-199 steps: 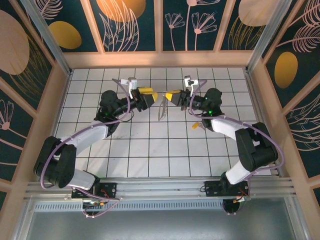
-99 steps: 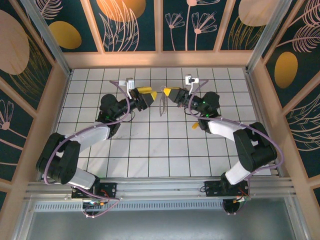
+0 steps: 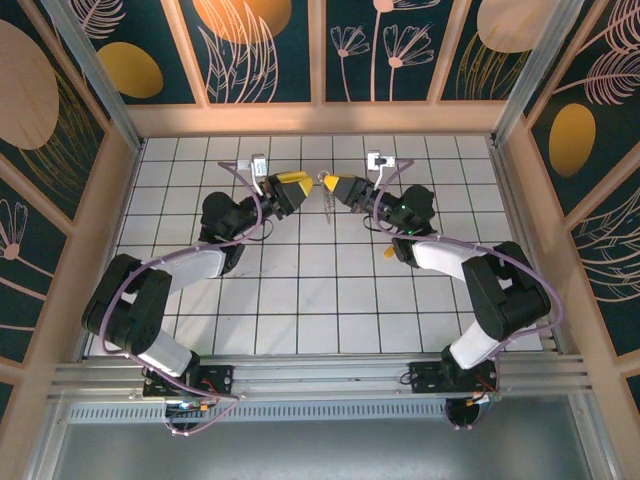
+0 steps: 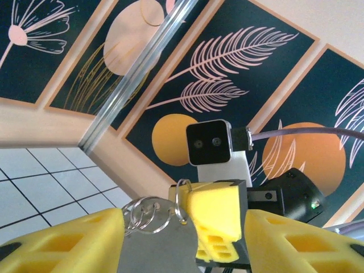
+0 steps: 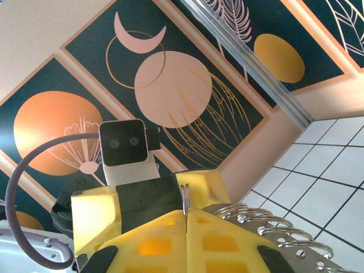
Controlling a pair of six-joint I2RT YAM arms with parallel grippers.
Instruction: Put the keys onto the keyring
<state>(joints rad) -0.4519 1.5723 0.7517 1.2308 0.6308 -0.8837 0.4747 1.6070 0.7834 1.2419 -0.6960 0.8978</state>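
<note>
The right pincer (image 3: pixel 340 187) is closed tight, its two yellow fingers (image 5: pixel 153 244) pressed together with a thin wire of the keyring (image 4: pixel 149 214) nipped at their tips. The rest of the ring's coils hang just beside and under those tips, and a flat grey metal piece (image 4: pixel 156 250) hangs with them (whether it is a key or a tag I cannot tell). The left pincer (image 3: pixel 293 186) faces it tip to tip, raised off the tiled table (image 3: pixel 300 290). Its fingers (image 4: pixel 62 244) stand partly apart and hold nothing; the coils and the nose of the right pincer sit just beyond their tips. The coils lie a short way clear of both fingers. A small yellowish key (image 3: pixel 388 253) lies on the tiles well behind the right pincer, beside its forearm and apart from the ring.
</note>
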